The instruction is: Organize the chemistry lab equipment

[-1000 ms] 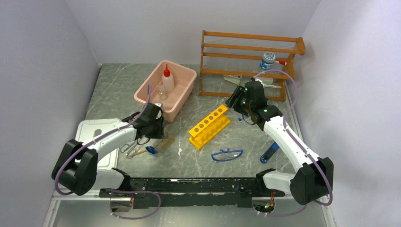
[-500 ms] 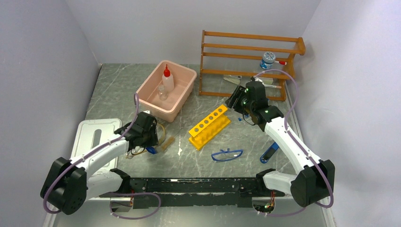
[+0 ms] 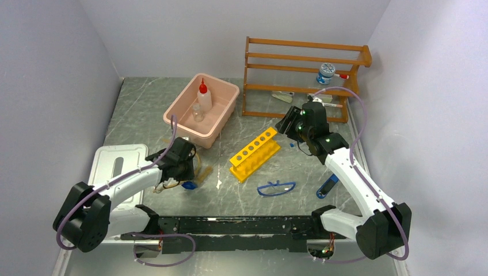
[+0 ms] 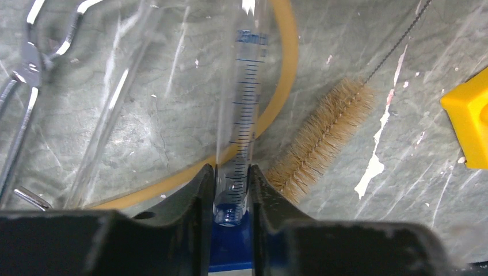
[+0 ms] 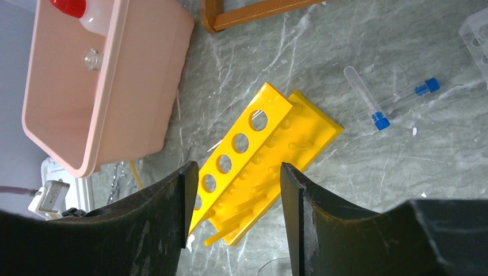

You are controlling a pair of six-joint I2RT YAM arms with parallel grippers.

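My left gripper [image 4: 232,172] is shut on the lower end of a clear graduated cylinder [image 4: 244,103] with a blue base, low over the table at the left [image 3: 185,170]. Tan tubing [image 4: 282,86], metal tongs [image 4: 23,86] and a bristle brush [image 4: 322,138] lie beneath it. My right gripper [image 5: 236,172] is open and empty, above the yellow holed rack [image 5: 270,155] lying mid-table [image 3: 255,153]. Two blue-capped tubes [image 5: 368,106] lie right of the rack. The red-capped squeeze bottle [image 3: 204,96] and a tiny clear beaker [image 3: 198,112] stand in the pink tub [image 3: 178,109]. Blue-framed goggles [image 3: 276,187] lie near the front.
The wooden shelf rack [image 3: 299,80] stands at the back right with a round blue-white container [image 3: 327,73] on it. The white lid [image 3: 118,161] lies at the left by my left arm. A blue and black item [image 3: 328,185] lies beside my right arm.
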